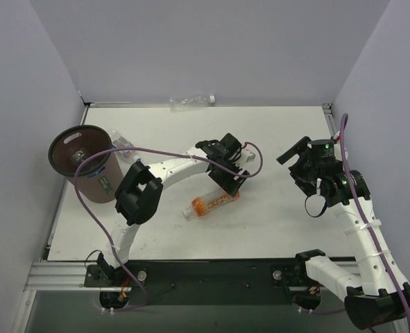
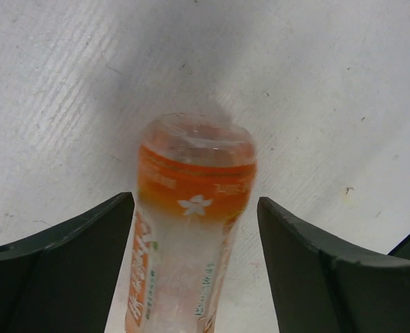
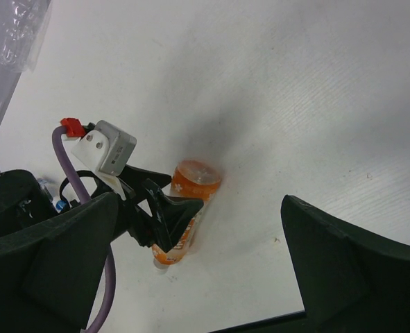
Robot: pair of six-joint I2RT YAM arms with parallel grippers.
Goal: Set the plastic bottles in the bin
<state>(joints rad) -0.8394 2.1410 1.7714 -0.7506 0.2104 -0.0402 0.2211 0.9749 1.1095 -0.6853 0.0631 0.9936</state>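
Note:
The orange bottle (image 1: 211, 203) lies on its side mid-table, its white cap toward the near left. My left gripper (image 1: 230, 186) stands open astride its far, orange end. In the left wrist view the bottle (image 2: 191, 236) sits between the dark fingers (image 2: 73, 257), with table showing beside the right one. The right wrist view shows this bottle (image 3: 194, 182) under the left gripper. A clear, blue-labelled bottle (image 1: 125, 146) lies beside the brown bin (image 1: 60, 142) at the left. Another clear bottle (image 1: 191, 101) rests against the back wall. My right gripper (image 1: 295, 166) hovers open and empty at the right.
Purple cables loop from both arms over the table. Grey walls close in the left, back and right sides. The black rail carrying the arm bases (image 1: 211, 274) runs along the near edge. The clear bottle at the wall (image 3: 24, 28) looks crumpled.

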